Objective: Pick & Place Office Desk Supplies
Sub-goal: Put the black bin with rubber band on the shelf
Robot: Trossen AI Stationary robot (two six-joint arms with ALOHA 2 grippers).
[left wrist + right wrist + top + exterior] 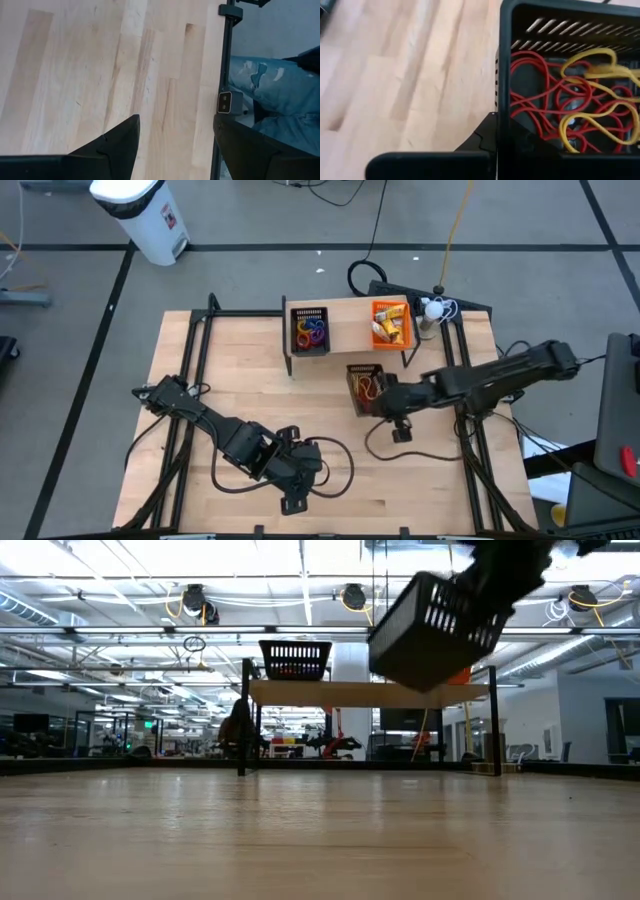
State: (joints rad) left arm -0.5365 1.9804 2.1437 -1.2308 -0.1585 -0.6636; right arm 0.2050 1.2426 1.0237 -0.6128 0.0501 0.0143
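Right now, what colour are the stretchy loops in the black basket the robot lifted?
Mostly red elastic loops, with a few yellow ones, clearest in the right wrist view.

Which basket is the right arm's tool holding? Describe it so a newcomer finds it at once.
Start at the raised wooden shelf at the table's far edge. Just in front, the right tool is shut on a black mesh basket, lifted, tilted, holding red and yellow elastic loops; the other two sit on the shelf.

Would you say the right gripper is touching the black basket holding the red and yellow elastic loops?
Touching. In the right wrist view, the right gripper is clamped on the black basket's wall; the low view shows that basket lifted and tilted.
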